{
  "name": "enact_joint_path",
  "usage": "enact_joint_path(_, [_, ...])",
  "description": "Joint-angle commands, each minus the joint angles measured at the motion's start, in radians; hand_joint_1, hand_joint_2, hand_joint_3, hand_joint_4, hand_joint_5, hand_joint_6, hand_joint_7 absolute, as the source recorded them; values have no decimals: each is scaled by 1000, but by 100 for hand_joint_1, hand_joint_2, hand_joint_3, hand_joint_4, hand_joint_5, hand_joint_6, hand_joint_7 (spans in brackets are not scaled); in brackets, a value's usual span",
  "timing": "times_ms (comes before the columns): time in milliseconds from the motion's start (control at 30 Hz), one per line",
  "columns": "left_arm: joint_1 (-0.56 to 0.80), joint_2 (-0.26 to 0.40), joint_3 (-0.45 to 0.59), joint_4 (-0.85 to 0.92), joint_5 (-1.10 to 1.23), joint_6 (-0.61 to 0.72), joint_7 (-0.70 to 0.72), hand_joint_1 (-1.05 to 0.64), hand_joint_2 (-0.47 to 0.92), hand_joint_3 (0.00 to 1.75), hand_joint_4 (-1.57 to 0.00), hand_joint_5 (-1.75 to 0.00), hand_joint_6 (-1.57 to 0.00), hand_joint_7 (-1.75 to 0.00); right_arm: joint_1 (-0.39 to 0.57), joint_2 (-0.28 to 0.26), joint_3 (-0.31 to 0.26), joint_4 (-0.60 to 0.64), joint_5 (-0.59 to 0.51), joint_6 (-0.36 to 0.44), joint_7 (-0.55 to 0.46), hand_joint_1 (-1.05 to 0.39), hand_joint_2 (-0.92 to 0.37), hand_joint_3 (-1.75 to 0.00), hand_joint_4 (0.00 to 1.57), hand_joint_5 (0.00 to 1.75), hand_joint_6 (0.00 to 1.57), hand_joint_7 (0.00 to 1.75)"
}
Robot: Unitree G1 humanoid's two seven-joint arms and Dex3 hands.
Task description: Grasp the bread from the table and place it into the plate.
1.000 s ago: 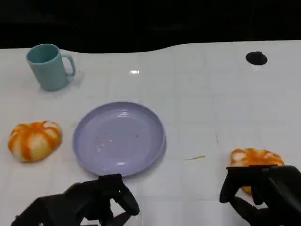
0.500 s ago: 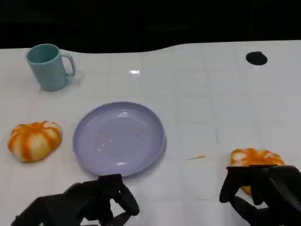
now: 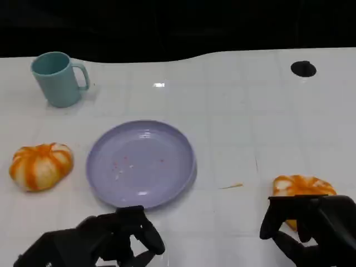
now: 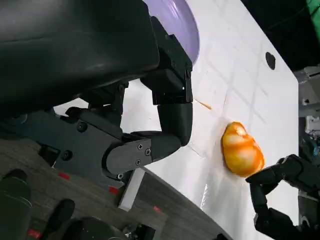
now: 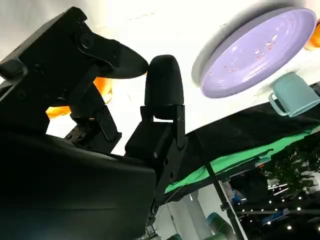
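- Lavender plate (image 3: 140,164) in the head view lies near the middle of the white bench (image 3: 233,117), holding nothing but a few small crumbs.
- Teal mug (image 3: 57,78) stands upright toward the far left corner of the bench, well apart from the plate; what is inside it cannot be told.
- One orange-and-white bread (image 3: 301,187) lies near the near right edge, with the right hand (image 3: 311,228) just in front of it, fingers arched over its near side; whether they touch the bread cannot be told.
- A second bread (image 3: 40,166) lies by the left edge, beside the plate but apart from it.
- Bare bench lies between the right-side bread and the plate, with only a thin orange scrap (image 3: 231,186) on it; a black round spot (image 3: 303,69) sits near the far right corner.
- The left hand (image 3: 105,239) hangs at the near edge below the plate, fingers curled in with nothing in them.
- In the left wrist view the left hand's fingers (image 4: 170,107) are bent inward on nothing; the bread (image 4: 242,150) lies on the bench with the right hand's fingertips (image 4: 272,175) just beside it, and the plate rim (image 4: 187,25) is nearby.
- In the right wrist view the right hand's fingers (image 5: 162,90) nearly meet at the tips above the bench, the bread (image 5: 102,85) glimpsed between them; the plate (image 5: 255,50) and mug (image 5: 292,97) lie beyond.
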Motion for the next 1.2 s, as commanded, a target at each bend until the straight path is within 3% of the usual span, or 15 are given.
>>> enact_joint_path(33, [-1,7,4,3,-5,0,-7,-31,82,70,-63,-175,-59,-145,-2,-20,-25,-53,-45,43,9,-7,-22,-128,95,155,100,94])
enact_joint_path(167, [-3,6,4,7,-9,-5,-9,-32,82,70,-63,-175,-59,-145,6,-15,-29,-123,-135,129,35,-19,-33,-94,89,128,97,69])
enact_joint_path(333, [-5,7,4,10,-7,-3,-9,-31,83,70,-62,-175,-58,-144,0,-31,-32,-215,-232,241,147,-28,-45,-68,74,115,92,45])
enact_joint_path(467, [-4,5,3,14,-7,-10,-8,-31,83,69,-62,-175,-59,-144,-8,-53,-37,-281,-276,294,256,-34,-67,-27,69,62,84,15])
enact_joint_path(567, [-4,6,2,13,-4,-9,-7,-31,83,69,-62,-175,-59,-144,-17,-76,-39,-328,-319,328,347,-41,-80,-8,59,31,71,2])
enact_joint_path(700, [-4,6,2,10,-4,-3,-7,-31,83,69,-62,-175,-59,-145,-21,-89,-39,-364,-361,352,420,-51,-87,-4,44,17,53,0])
enact_joint_path(900, [-5,4,1,13,-4,-9,-6,-32,83,68,-63,-175,-59,-144,-35,-96,-32,-367,-387,371,501,-61,-90,-2,33,11,39,0])
enact_joint_path(1200, [-11,2,-1,13,-2,9,-3,-33,83,67,-62,-175,-59,-144,-109,-92,14,-222,-414,383,532,-62,-90,0,27,8,32,0])
